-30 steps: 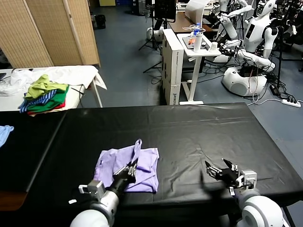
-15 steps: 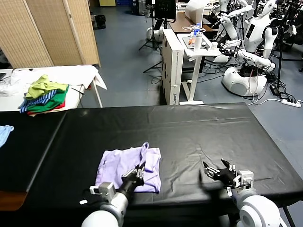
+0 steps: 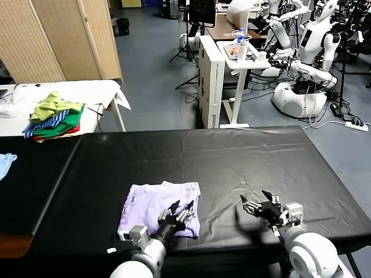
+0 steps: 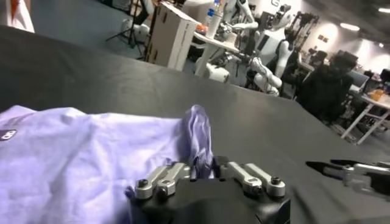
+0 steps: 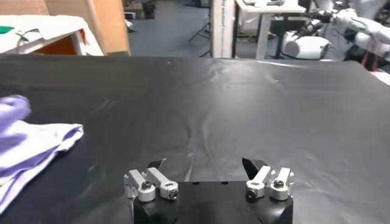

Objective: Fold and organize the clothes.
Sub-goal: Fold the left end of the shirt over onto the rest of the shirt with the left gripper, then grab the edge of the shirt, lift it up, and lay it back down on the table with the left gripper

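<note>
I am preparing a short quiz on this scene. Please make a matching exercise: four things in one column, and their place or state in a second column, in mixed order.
Things:
1. lavender T-shirt
2. left hand
3. right hand
4. pile of garments

Places or states:
A. open over bare black table, touching no cloth
B. on the white side table, far left
C. folded flat near the table's front edge
D. open at the folded cloth's right edge

Pairs: 1-C, 2-D, 3-A, 4-B
</note>
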